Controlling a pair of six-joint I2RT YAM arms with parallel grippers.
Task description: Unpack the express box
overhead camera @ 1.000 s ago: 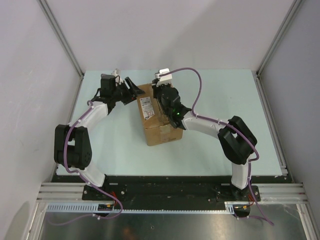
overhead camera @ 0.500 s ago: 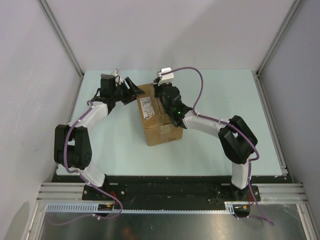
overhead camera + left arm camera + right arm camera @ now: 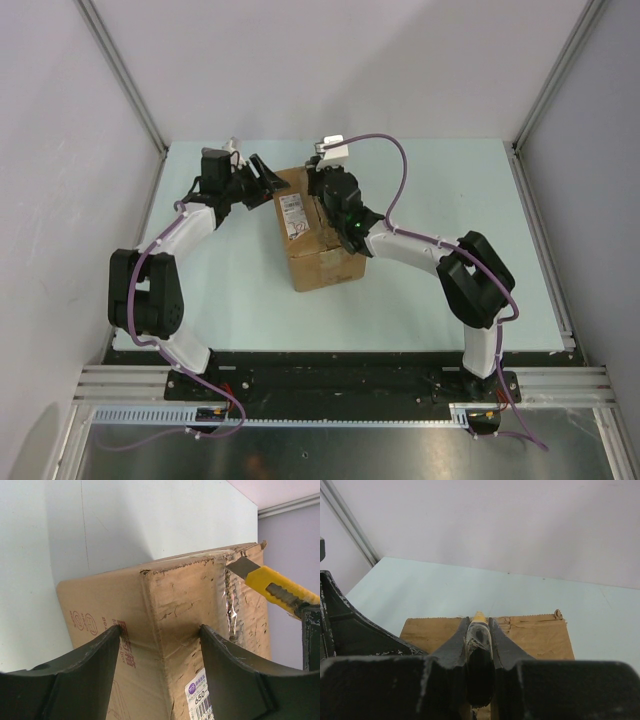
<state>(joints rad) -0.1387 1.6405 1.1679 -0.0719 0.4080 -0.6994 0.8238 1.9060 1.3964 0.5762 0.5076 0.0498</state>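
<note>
The express box point(image 3: 318, 240) is a brown carton with its flaps closed and a white barcode label point(image 3: 293, 216) on top. My left gripper point(image 3: 268, 182) is open, its fingers astride the box's far-left corner point(image 3: 160, 630). My right gripper point(image 3: 320, 188) is shut on a yellow utility knife point(image 3: 272, 587) over the box top. In the left wrist view the knife's blade tip sits at the far end of the taped centre seam. In the right wrist view the knife point(image 3: 479, 617) shows between the shut fingers, with the box top point(image 3: 535, 635) under it.
The box stands near the middle of a pale green table point(image 3: 450, 200). Grey walls with metal corner posts point(image 3: 120, 80) close in the back and sides. The arm bases sit on a black rail at the near edge point(image 3: 330, 385).
My right gripper with the knife has barely moved. My left gripper and the box have not visibly moved.
</note>
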